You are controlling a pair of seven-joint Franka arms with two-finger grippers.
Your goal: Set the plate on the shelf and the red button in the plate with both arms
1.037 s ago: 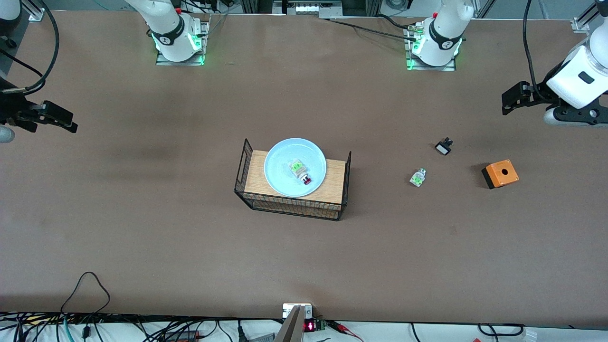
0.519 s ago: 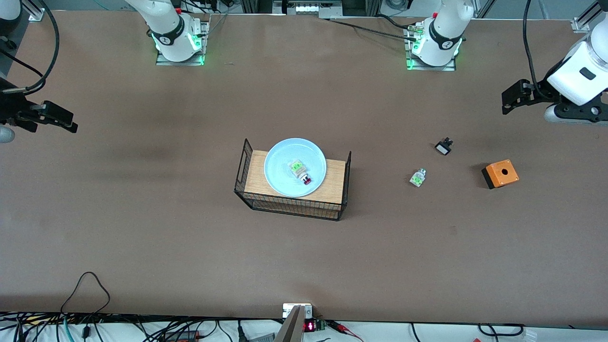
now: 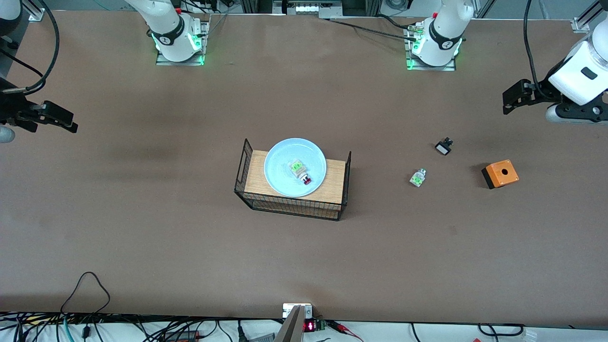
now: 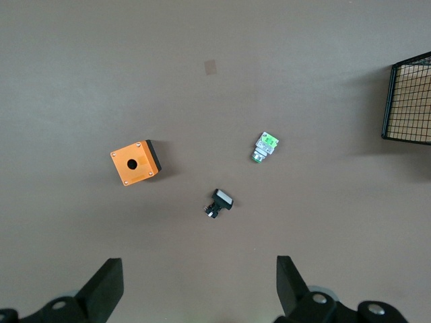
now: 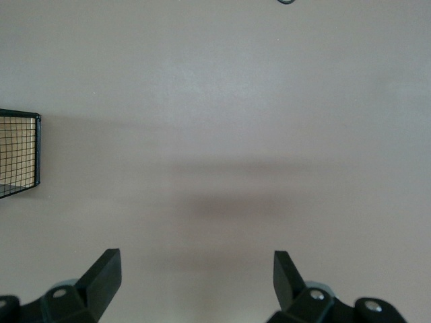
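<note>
Red button in plate – in plain view; both grippers' jaws spread, empty, fingertips cut off.

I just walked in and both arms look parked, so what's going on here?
Nothing is being handled. The plate sits on the wire rack mid-table with the red button lying in it. The left gripper hangs open over the table's left-arm end, above the orange box. The right gripper hangs open over bare table at the right arm's end.
</note>
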